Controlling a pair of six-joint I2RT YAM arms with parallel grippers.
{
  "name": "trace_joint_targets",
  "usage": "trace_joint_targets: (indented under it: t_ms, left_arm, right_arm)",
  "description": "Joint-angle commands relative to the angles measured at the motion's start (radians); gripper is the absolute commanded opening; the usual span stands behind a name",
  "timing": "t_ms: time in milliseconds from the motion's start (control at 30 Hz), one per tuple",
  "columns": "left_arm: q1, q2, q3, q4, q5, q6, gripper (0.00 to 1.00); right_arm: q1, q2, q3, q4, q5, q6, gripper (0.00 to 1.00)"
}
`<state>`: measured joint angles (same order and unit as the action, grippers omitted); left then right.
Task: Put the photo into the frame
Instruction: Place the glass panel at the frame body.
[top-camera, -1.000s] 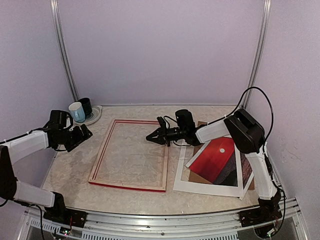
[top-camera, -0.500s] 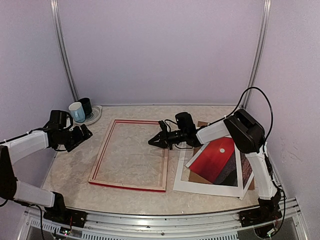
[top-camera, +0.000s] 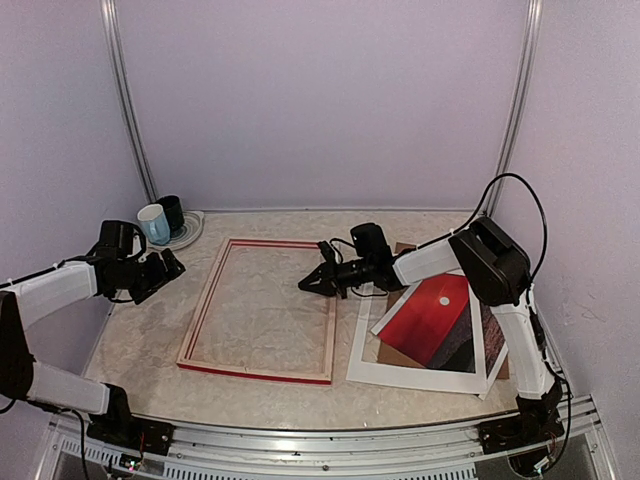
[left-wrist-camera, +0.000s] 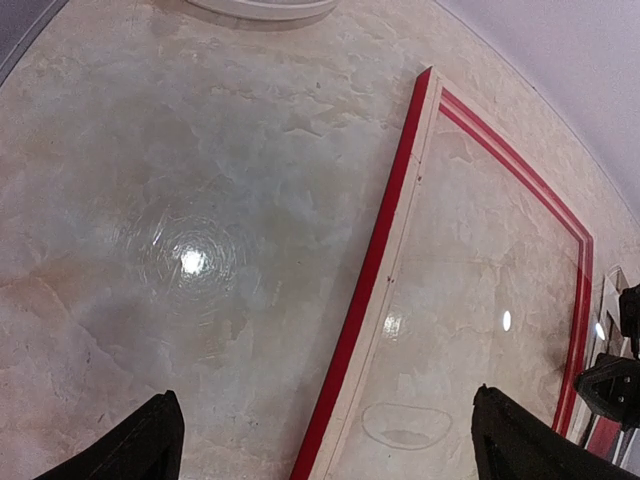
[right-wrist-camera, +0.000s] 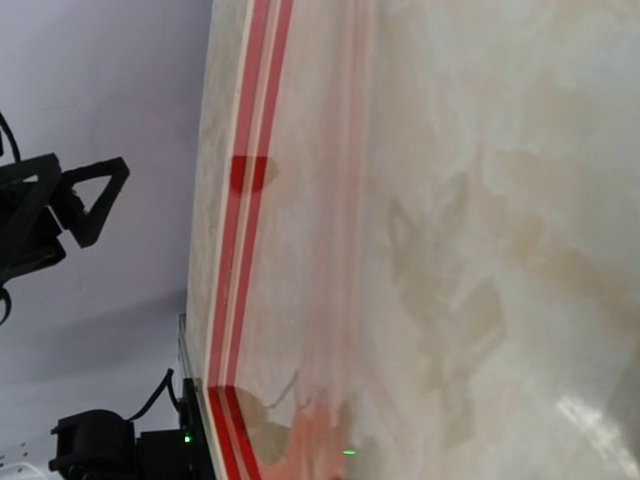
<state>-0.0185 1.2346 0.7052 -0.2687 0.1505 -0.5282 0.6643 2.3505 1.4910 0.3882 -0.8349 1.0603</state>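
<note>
From above, my right gripper (top-camera: 312, 284) is small and dark beside the right rail of the frame (top-camera: 255, 372), fingers pressed together; my right wrist view cuts them off. My left gripper (top-camera: 172, 266) gapes wide and empty, left of the frame, which lies flat with its long axis running near to far. The photo (top-camera: 432, 318) lies askew on the white mat (top-camera: 400, 372) to the right, sun end away from me.

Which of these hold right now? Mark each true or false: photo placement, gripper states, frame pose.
1. The photo is already inside the frame. False: it lies to the right of the frame, on the white mat.
2. The left gripper is open. True.
3. The right gripper holds the photo. False: it is shut and empty, over the frame's right side.
4. The frame lies flat on the table. True.
</note>
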Motion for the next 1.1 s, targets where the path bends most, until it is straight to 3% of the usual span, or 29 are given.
trace_joint_targets:
  t_ms: [0, 1067]
  left_arm:
    - [0.006, -0.017, -0.01, 0.022, 0.002, -0.004, 0.99]
    - [0.006, -0.02, -0.012, 0.023, 0.004, -0.004, 0.99]
  right_arm:
    - [-0.008, -0.042, 0.031, -0.024, -0.02, -0.028, 0.0]
    - [-0.01, -0.057, 0.021, -0.032, -0.013, -0.031, 0.0]
